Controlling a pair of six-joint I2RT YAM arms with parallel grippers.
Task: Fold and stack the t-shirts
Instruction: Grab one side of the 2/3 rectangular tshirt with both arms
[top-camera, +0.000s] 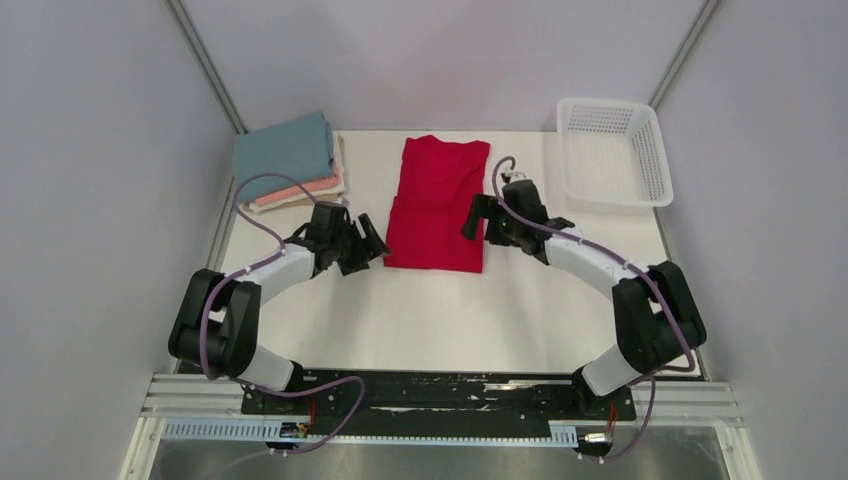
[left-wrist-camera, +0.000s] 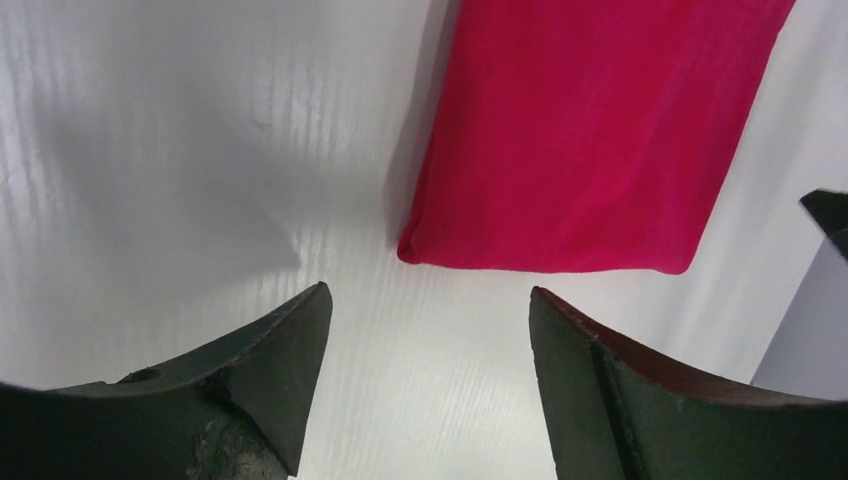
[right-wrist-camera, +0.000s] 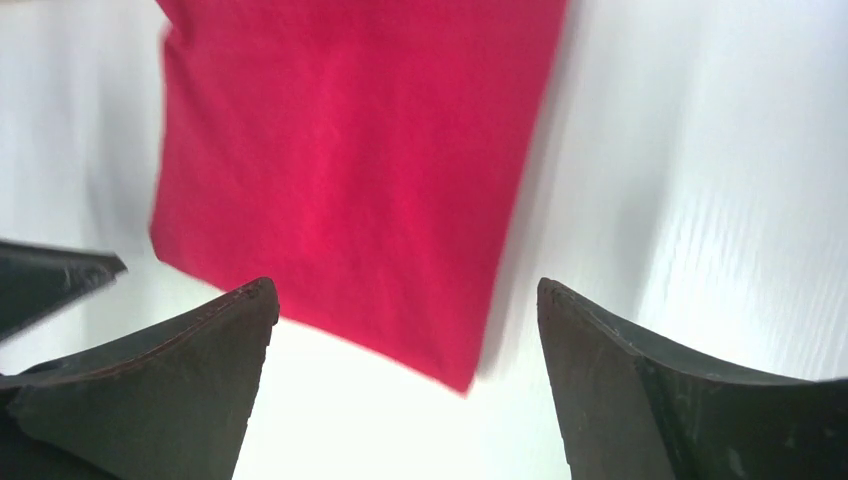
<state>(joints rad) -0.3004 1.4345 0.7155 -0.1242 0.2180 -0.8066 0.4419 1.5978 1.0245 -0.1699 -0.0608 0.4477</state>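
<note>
Folded narrow and smooth, the crimson t-shirt (top-camera: 437, 205) is lying flat between the left gripper (left-wrist-camera: 430, 293) and right gripper (right-wrist-camera: 405, 286), both gaping wide and empty.

White plastic mesh basket (top-camera: 612, 150) at far right corner of the white surface (top-camera: 420, 320), upright, open side up; aluminium rail (top-camera: 190, 402) along near edge; grey wall panels (top-camera: 440, 60) on three sides; metal struts (top-camera: 205, 65) at both far corners.
</note>
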